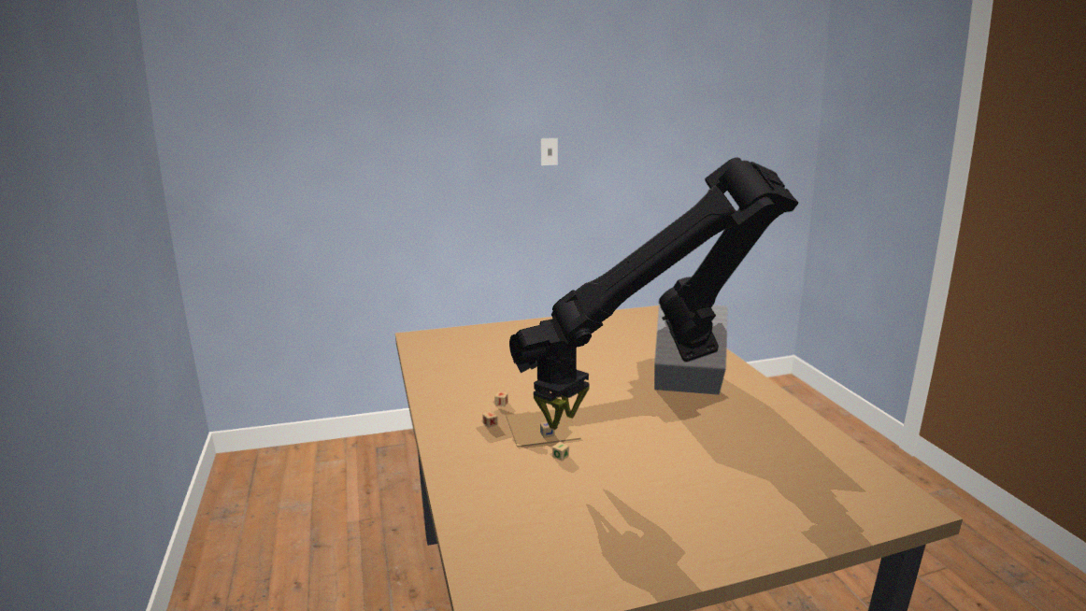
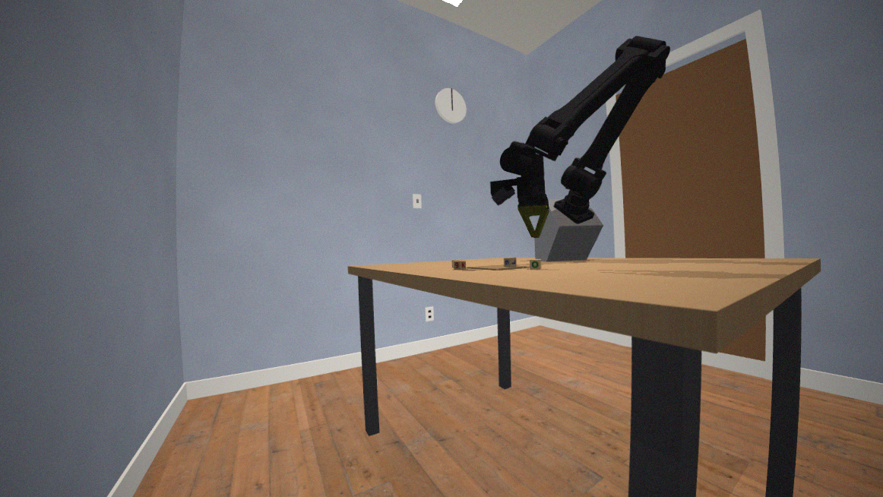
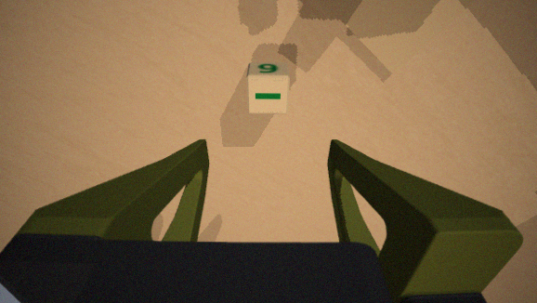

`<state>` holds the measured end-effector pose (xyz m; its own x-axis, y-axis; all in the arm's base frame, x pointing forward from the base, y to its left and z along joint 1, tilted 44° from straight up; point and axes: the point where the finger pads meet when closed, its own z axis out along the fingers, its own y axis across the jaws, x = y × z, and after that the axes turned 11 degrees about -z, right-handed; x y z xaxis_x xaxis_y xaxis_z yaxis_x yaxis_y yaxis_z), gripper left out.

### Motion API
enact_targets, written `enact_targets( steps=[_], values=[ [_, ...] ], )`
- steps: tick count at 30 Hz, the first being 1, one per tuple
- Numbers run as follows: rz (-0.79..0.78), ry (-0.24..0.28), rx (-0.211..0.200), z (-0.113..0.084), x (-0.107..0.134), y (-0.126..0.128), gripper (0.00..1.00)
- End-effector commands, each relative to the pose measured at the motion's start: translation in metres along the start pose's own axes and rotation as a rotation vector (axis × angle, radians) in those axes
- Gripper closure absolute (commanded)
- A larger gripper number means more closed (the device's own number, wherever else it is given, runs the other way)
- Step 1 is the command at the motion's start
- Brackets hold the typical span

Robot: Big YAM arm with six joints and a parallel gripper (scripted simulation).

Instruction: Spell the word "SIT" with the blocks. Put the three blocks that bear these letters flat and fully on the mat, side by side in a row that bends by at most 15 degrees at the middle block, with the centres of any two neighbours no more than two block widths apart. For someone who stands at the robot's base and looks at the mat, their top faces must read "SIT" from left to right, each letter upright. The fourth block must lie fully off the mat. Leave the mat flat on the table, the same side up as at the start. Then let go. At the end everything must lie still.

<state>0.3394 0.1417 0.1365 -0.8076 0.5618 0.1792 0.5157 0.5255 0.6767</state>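
My gripper (image 1: 563, 420) (image 2: 536, 236) (image 3: 268, 151) is open and empty, high above the table. The green-lettered block (image 1: 561, 451) (image 2: 535, 264) (image 3: 268, 88) lies off the mat, just past its edge. In the wrist view it is beyond the fingertips and midway across them, its top showing a green bar and one side a 9 or 6. The blue-lettered block (image 1: 546, 429) (image 2: 509, 262) stands on the thin mat (image 1: 528, 436); its top letter is unreadable now. Two red-lettered blocks lie left of the mat in the top view: one nearer (image 1: 490, 419) (image 2: 458, 264), one farther (image 1: 500, 398). Their tops are unreadable.
The grey base block (image 1: 688, 373) (image 2: 574, 242) carries the arm at the far side of the wooden table (image 1: 760, 523) (image 2: 618, 289). The far table edge runs behind the red-lettered blocks. Shadows of the arm cross the table. The mat and blue-lettered block are outside the wrist view.
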Motion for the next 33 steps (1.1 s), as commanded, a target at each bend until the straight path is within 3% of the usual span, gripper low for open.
enact_targets(
  steps=[1, 2, 7, 19, 23, 33],
  values=[
    [0.003, -0.003, -0.002, 0.003, -0.002, 0.003, 0.42],
    [0.001, -0.028, -0.023, -0.005, -0.010, 0.012, 0.42],
    [0.004, -0.003, -0.001, 0.010, -0.001, 0.002, 0.42],
    [0.002, -0.020, -0.017, 0.019, -0.008, 0.008, 0.42],
    [0.005, -0.002, 0.000, 0.032, -0.001, 0.001, 0.42],
    [0.000, -0.005, -0.007, 0.043, -0.003, 0.006, 0.42]
  ],
)
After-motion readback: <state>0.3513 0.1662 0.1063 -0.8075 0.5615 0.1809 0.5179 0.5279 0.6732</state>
